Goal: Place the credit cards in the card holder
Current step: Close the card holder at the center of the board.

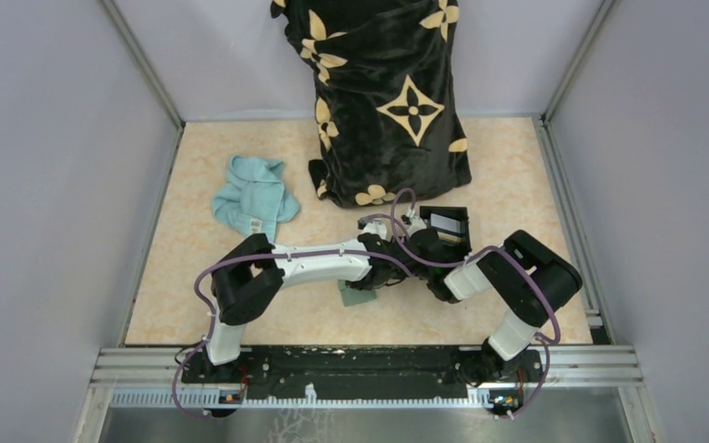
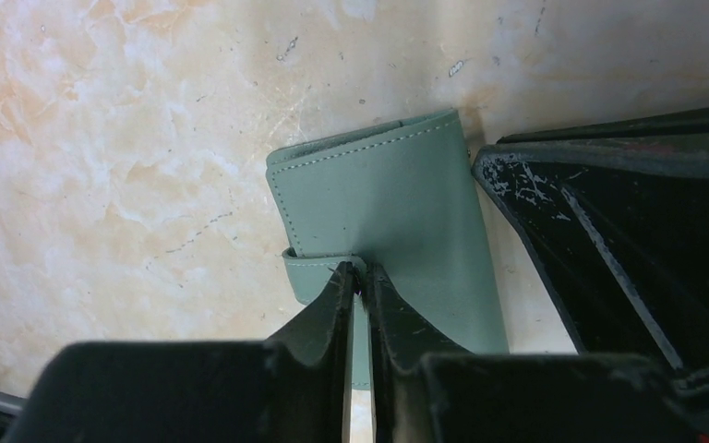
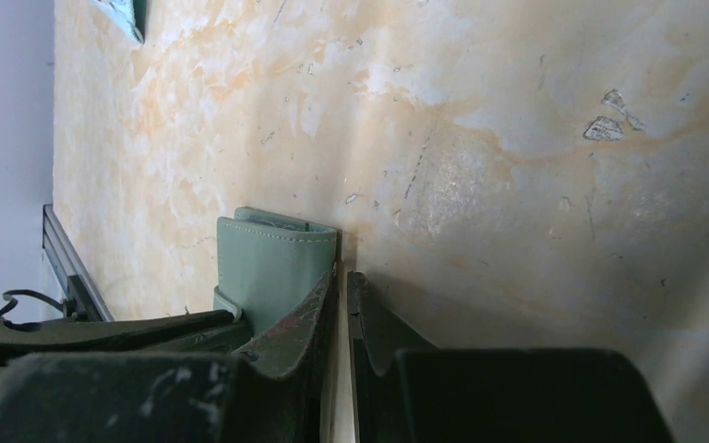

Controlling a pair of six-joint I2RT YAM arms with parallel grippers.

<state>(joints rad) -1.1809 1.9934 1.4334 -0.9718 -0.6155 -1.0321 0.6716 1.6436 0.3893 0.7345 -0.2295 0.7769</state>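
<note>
The sage-green card holder (image 2: 397, 203) lies folded shut on the table, near the middle (image 1: 355, 297). My left gripper (image 2: 362, 272) is shut on the strap at its near edge, and a sliver of green shows between the fingertips. My right gripper (image 3: 342, 275) is shut with nothing between its fingers. Its tips rest at the card holder's (image 3: 272, 268) right edge, one finger lying over the leather. The credit cards show only as a pale flat patch (image 1: 443, 221) inside the black square box (image 1: 462, 238).
A black blanket with tan flower marks (image 1: 388, 101) hangs down onto the back of the table. A light blue cloth (image 1: 254, 198) lies crumpled at the back left. Both arms cross over the table's middle, close together. Grey walls stand on either side.
</note>
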